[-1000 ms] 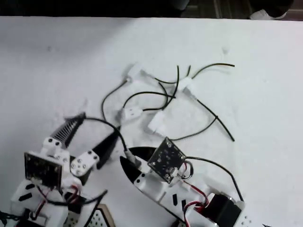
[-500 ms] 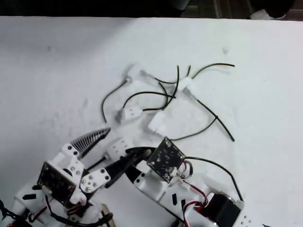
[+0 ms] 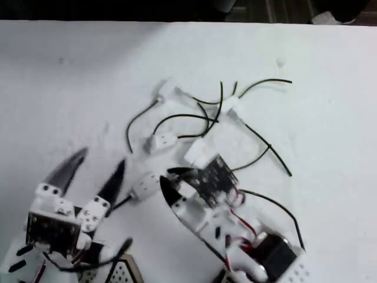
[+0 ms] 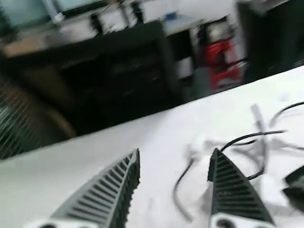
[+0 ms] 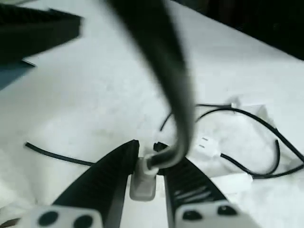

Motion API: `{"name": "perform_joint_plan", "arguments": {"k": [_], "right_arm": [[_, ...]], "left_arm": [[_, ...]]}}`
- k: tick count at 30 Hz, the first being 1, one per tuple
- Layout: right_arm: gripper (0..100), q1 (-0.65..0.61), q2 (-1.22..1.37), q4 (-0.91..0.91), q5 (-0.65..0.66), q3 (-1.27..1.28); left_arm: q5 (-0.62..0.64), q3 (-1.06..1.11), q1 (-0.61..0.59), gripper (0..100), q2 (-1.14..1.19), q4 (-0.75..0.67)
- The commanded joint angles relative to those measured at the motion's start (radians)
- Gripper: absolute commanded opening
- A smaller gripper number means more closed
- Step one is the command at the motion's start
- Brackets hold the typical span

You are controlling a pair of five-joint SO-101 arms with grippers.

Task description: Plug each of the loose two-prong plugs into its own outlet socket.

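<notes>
Plug (image 5: 142, 184) clamped in the right tool (image 5: 147, 147); left tool (image 4: 175, 154) spread wide apart over the table (image 3: 59, 88).

Both arms: white plastic shells. Left gripper (image 3: 101, 159): two black tapered fingers (image 4: 230, 185), ribbed inner faces, white knuckles with silver screws (image 3: 89, 213). Right gripper (image 3: 167, 177): black fingers (image 5: 107, 173), same ribbing. Dark circuit board (image 3: 215, 175) behind the right fingers; red and black wires (image 3: 238, 201) run back from it to a black servo (image 3: 274, 254).
</notes>
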Motion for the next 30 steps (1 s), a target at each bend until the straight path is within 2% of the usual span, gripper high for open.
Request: {"name": "perform_joint_plan", "arguments": {"k": [1, 4, 7, 13, 19, 25, 30], "right_arm": [[1.7, 0.015, 0.176, -0.087, -0.002, -0.011], [1.7, 0.013, 0.315, -0.182, -0.002, -0.012], [1.7, 0.013, 0.433, -0.278, -0.003, -0.012], [1.7, 0.008, 0.622, -0.433, -0.069, -0.009], [1.7, 0.010, 0.780, -0.556, -0.071, -0.008], [1.7, 0.015, 0.877, -0.622, -0.064, -0.006], [1.7, 0.016, 0.941, -0.674, -0.064, -0.006]], "left_arm": [[-0.012, -0.028, -0.234, 23, -0.001, 0.104], [-0.014, -0.017, -0.349, 23, -0.001, 0.169], [-0.014, 0.052, -0.452, 24, -0.001, 0.158], [-0.014, 0.322, -0.610, 24, -0.001, -0.046], [-0.006, 0.537, -0.630, 24, -0.001, -0.147], [-0.011, 0.638, -0.624, 24, -0.001, -0.149], [-0.012, 0.641, -0.624, 24, -0.001, -0.149]]}}
